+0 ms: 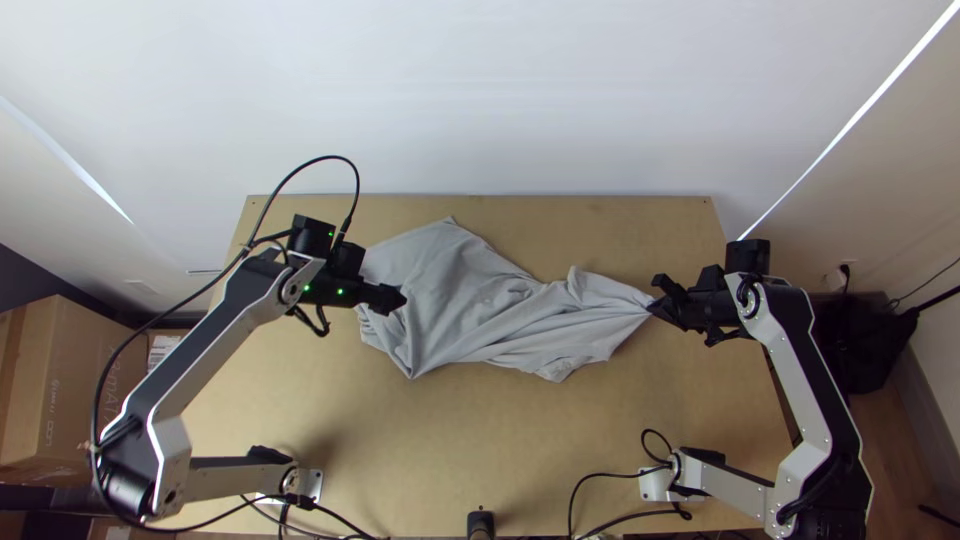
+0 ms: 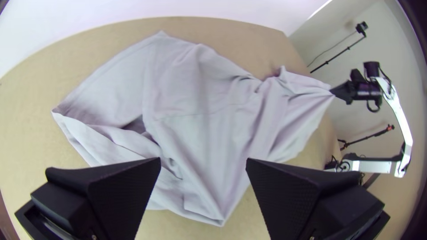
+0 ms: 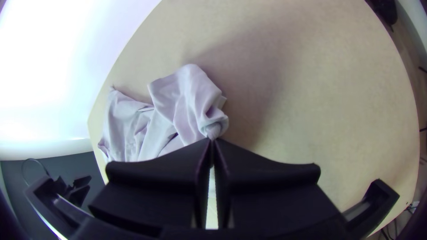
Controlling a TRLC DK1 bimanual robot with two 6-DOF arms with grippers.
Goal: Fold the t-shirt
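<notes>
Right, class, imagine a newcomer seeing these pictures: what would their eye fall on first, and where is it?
Probably the pale grey t-shirt, lying rumpled across the middle of the wooden table. Next, perhaps, the way one end of it narrows to a point at the right gripper, whose black fingers are shut on the cloth. At the shirt's other end, the left gripper hangs above it, fingers wide open.

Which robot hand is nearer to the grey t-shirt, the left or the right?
The right hand: it pinches one end of the grey t-shirt, while the left hand is open over the shirt's other end, holding none of it.
</notes>
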